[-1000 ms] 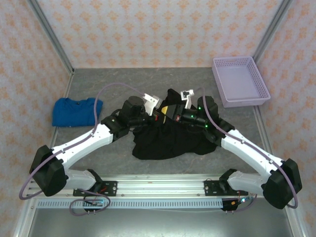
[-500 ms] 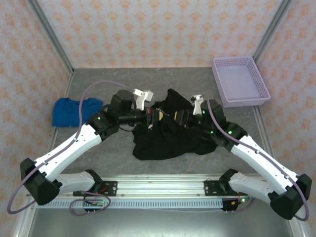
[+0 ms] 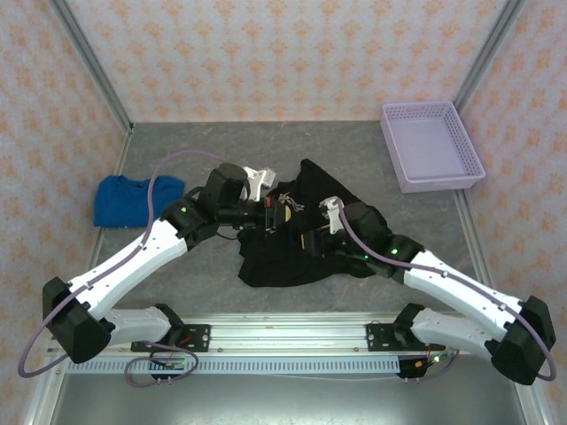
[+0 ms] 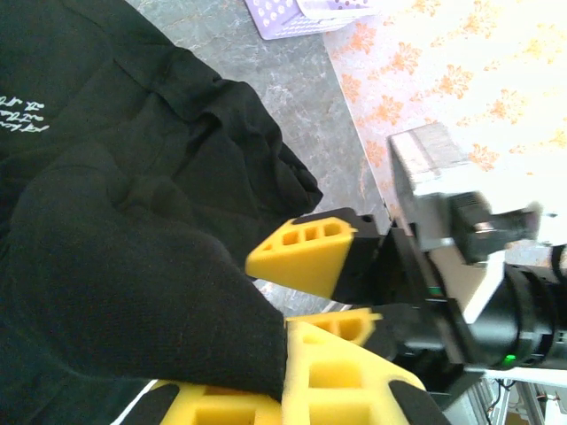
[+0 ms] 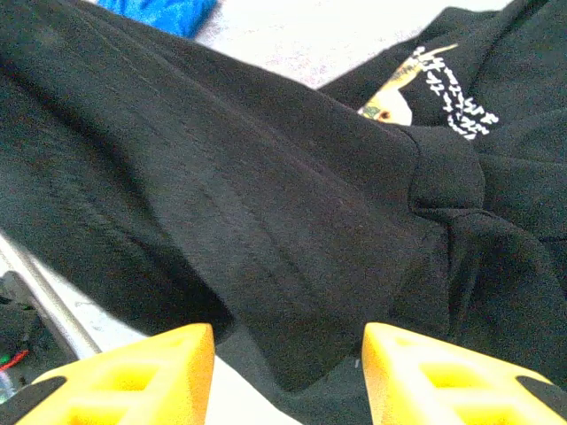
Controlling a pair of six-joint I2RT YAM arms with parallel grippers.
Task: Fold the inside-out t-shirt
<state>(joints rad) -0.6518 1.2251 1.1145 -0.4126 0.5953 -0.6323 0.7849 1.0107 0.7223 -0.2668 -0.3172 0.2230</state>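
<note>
Left hand (image 4: 268, 390) pinches soft, rumpled black t-shirt (image 3: 292, 261); right hand (image 5: 288, 356) spread apart.

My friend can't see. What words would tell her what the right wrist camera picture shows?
A crumpled black t-shirt lies across the grey table. Below it, the right gripper stands open. White writing shows on the shirt top right, and blue cloth peeks in top left.
</note>
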